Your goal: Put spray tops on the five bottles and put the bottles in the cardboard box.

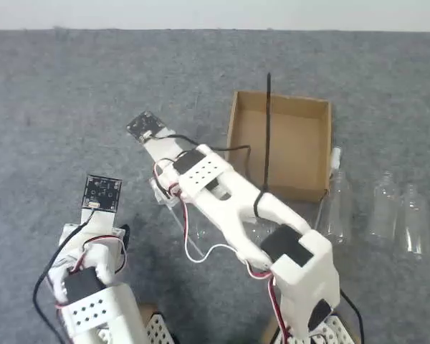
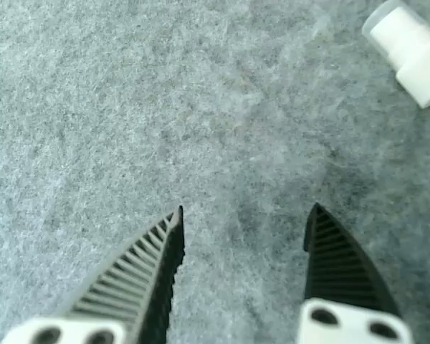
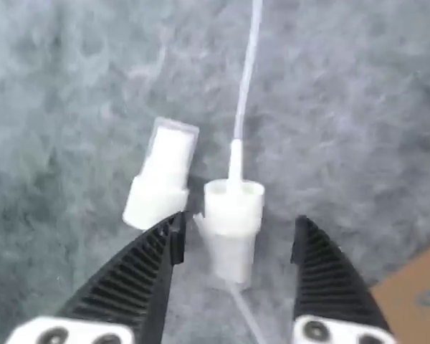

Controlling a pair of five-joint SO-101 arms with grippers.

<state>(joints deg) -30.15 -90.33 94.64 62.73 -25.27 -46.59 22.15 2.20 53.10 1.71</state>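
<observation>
My right gripper (image 3: 239, 217) is open low over the grey carpet, its fingers on either side of a white spray top (image 3: 233, 215) whose thin tube (image 3: 247, 72) points away. A second spray top (image 3: 161, 179) lies just beside it, outside one finger. My left gripper (image 2: 248, 210) is open over bare carpet, with another white spray top (image 2: 412, 46) lying off to one side. The open cardboard box (image 1: 319, 147) stands at the table's middle right. Beside it lies a clear bottle (image 1: 335, 204) with a spray top on. Two uncapped clear bottles (image 1: 383, 208) (image 1: 413, 218) lie further right.
The right arm (image 1: 236, 204) stretches across the middle from the front right, and its black cable (image 1: 267, 129) crosses over the box. The left arm (image 1: 93, 287) sits at the front left. A box corner (image 3: 416, 287) lies close to the right gripper.
</observation>
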